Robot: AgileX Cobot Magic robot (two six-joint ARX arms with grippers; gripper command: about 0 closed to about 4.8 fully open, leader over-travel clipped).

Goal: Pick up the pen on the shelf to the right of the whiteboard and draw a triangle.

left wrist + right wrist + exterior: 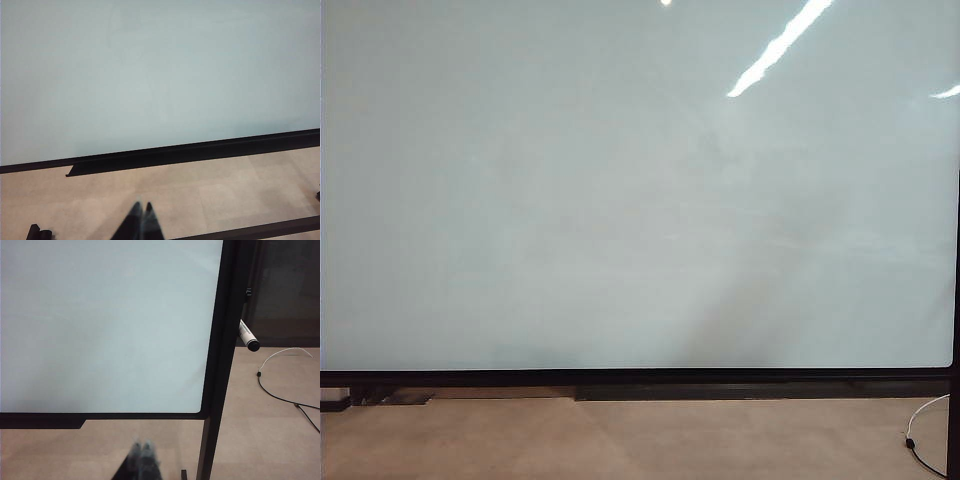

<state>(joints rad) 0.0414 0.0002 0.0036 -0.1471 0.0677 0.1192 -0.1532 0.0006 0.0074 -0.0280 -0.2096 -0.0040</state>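
Brown floor (620,440) runs under the big whiteboard (620,200), which looks blank. Poking out past its right frame is the pen (247,336), maybe on a small shelf. Both the left gripper (141,215) and the right gripper (141,452) hang low before the board, tips pressed together, holding nothing.

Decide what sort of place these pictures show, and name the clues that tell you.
Probably an office, classroom or lab: a large framed whiteboard stands on a pale floor, a pen sticks out beside its frame, and a cable trails nearby.

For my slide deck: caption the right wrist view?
Shut right hand below blank whiteboard; pen pokes out beyond its frame.
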